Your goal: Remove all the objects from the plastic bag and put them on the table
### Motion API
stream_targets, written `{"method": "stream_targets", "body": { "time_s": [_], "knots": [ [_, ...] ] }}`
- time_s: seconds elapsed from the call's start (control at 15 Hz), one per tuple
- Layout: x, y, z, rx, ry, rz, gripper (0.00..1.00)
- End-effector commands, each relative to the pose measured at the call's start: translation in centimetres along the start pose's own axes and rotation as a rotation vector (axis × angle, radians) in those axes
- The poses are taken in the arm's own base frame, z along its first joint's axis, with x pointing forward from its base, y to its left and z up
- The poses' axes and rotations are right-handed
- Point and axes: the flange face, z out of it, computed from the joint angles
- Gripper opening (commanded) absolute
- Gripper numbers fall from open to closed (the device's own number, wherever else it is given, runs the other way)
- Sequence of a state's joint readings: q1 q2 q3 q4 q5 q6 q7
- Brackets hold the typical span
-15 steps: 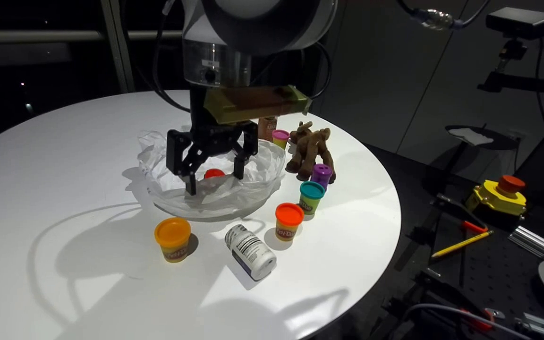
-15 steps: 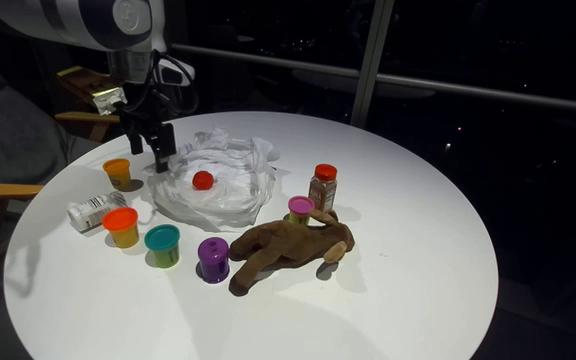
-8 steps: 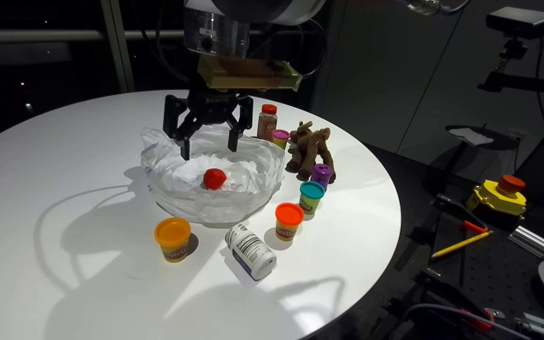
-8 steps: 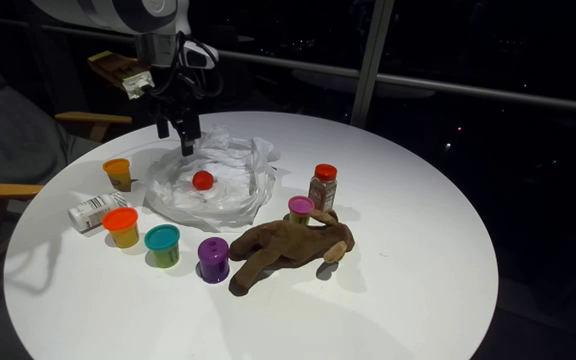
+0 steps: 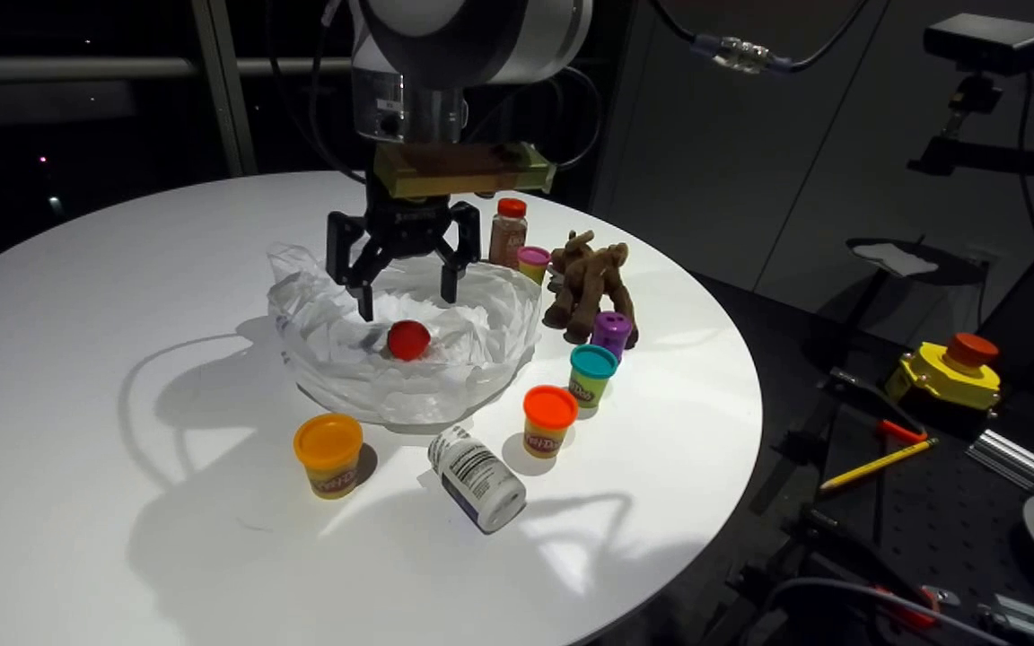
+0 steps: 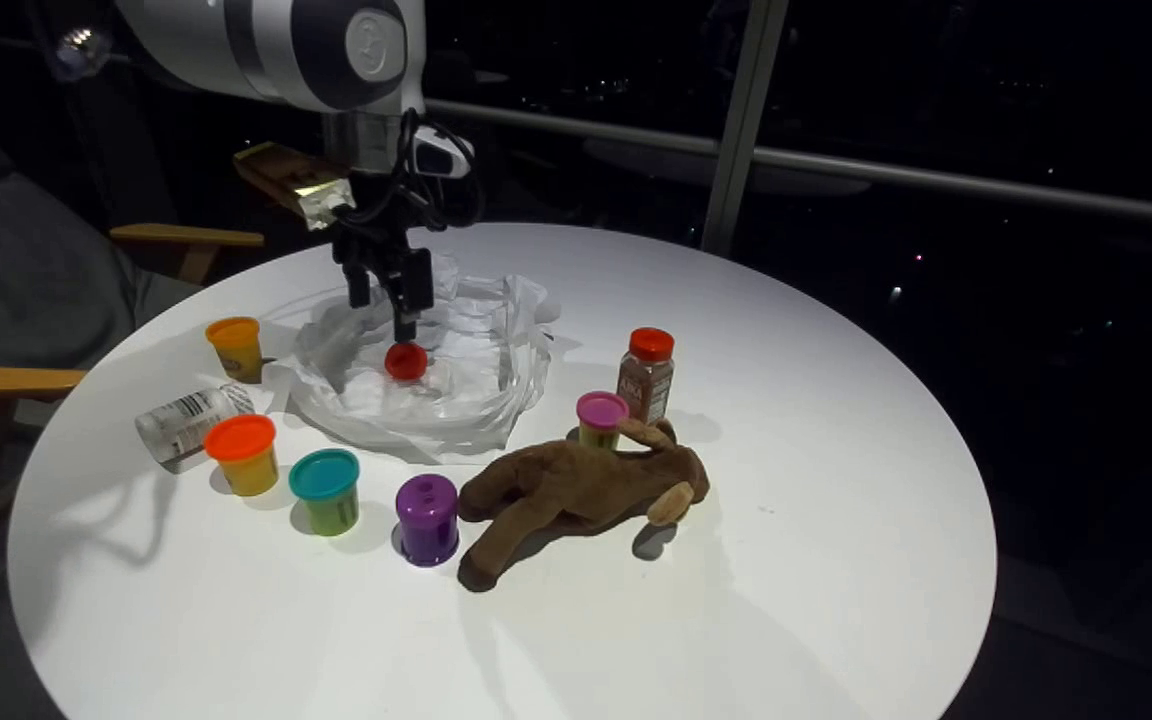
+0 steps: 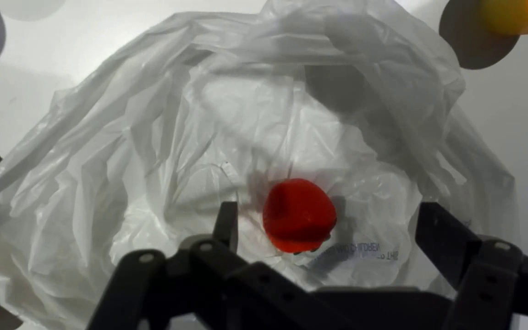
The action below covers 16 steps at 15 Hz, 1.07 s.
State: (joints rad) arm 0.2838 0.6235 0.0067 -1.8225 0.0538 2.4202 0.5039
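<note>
Plastic bag [image 5: 405, 391] around red piece [image 7: 299, 215], chair [image 6: 26, 250] near table [image 6: 786, 530]

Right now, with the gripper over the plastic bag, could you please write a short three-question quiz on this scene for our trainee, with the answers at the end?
1. Multiple choice: what colour is the rounded object inside the plastic bag? A) Teal; B) Red; C) Purple.
2. True or false: the white bottle lies on its side on the table.
3. Fill in the missing word: the gripper holds nothing, and its jaws stand ____.

Key: 1. B; 2. true; 3. open.
</note>
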Motion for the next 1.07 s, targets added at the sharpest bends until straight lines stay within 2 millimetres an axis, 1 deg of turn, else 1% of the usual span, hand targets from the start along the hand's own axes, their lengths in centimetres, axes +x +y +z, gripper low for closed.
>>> {"method": "stream_targets", "body": {
  "time_s": [0.0,0.2,0.47,0.53,0.6,0.67,0.87,1.0],
  "knots": [
    [1.7,-0.2,2.1,-0.006,-0.016,-0.007,1.00],
    [2.1,-0.3,3.7,-0.007,-0.017,-0.014,1.00],
    [2.5,-0.6,4.6,-0.016,-0.011,-0.006,1.00],
    [2.7,-0.6,4.8,-0.016,-0.013,-0.004,0.75],
    [2.7,-0.6,4.9,-0.017,-0.012,-0.001,0.74],
    [2.8,-0.6,5.0,-0.018,-0.010,-0.001,0.68],
    [2.8,-0.6,4.6,-0.020,-0.004,0.007,0.42],
    [2.7,-0.4,3.8,-0.016,0.011,0.029,0.28]
  ]
}}
